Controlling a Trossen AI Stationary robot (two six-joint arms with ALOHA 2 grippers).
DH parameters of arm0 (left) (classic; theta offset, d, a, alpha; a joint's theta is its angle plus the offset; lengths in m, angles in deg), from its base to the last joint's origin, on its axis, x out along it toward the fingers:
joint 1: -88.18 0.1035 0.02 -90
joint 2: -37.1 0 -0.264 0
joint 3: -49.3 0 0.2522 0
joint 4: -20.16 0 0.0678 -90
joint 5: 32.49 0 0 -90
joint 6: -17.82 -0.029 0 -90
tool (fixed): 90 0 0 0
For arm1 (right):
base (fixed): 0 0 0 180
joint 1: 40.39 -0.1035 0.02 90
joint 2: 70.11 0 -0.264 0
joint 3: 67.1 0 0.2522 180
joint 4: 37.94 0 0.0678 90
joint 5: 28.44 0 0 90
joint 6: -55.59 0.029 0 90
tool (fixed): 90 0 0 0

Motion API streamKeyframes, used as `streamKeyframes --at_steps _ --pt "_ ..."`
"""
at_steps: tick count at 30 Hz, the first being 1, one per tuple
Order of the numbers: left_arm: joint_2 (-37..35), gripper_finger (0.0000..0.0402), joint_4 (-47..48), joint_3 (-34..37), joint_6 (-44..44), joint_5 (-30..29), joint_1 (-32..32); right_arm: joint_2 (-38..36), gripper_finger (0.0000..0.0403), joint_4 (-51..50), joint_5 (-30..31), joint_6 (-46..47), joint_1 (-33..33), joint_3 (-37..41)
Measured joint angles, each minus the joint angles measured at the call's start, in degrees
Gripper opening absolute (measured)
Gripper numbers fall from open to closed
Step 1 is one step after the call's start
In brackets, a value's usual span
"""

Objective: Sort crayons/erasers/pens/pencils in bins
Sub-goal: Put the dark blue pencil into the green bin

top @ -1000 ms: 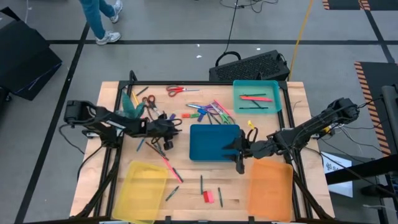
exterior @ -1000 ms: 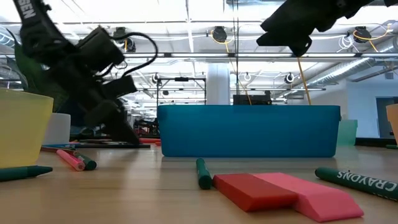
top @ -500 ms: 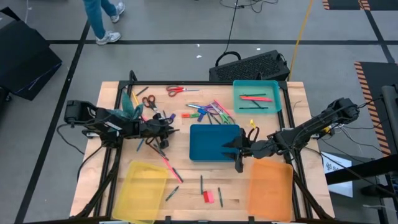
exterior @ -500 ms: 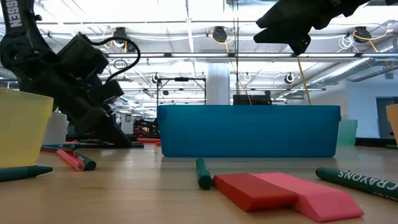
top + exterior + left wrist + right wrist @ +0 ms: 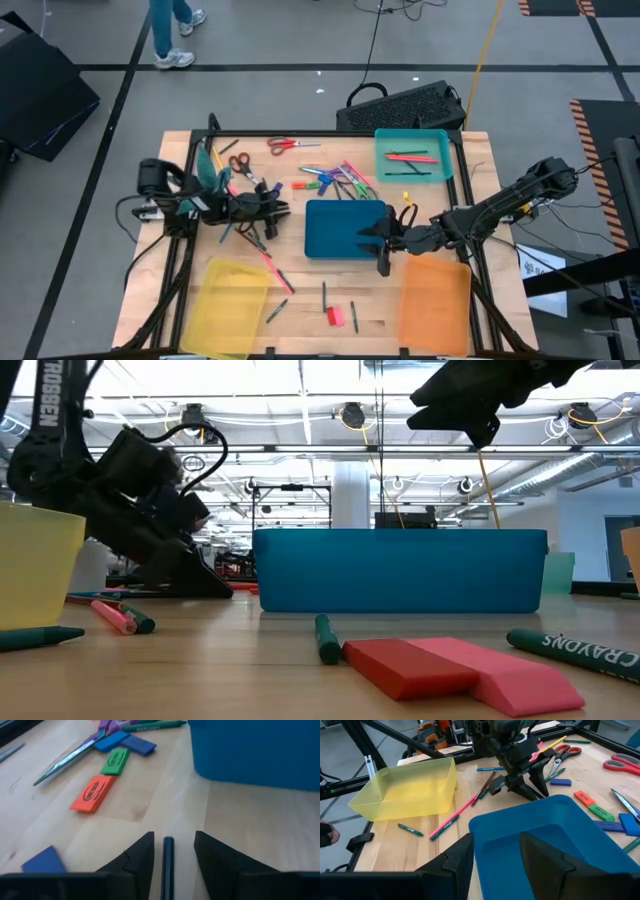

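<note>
Evidently the left pincer (image 5: 168, 851) stood spread, low over the counter (image 5: 300, 290), straddling a dark pen (image 5: 167, 865), presumably to lift it for sorting. Meanwhile the right pincer (image 5: 496, 851) hung released above the dark blue bin (image 5: 545, 832), holding nothing.

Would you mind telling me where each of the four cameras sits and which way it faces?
High view: above the table, looking down at a slant; both arms show, left gripper among the loose items, right gripper at the dark blue bin.
Low view: at table-top height, looking level past the red eraser at that bin; both arms show.
Left wrist view: on the left arm, looking past its open fingers astride a dark pen.
Right wrist view: on the right arm, over the bin toward the yellow bin.
All four share the dark blue bin.
</note>
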Motion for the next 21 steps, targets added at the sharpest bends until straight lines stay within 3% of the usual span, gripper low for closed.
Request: streamKeyframes --at_steps 8,21 --pt "8.3 0.0087 -9.3 -0.1 2.1 0.9 0.1 0.0 0.015 0.0 0.0 0.1 0.0 0.0" --pt "9.0 0.0016 -10.8 0.5 0.2 1.5 0.1 0.0 0.015 0.0 0.0 1.0 0.0 0.0"
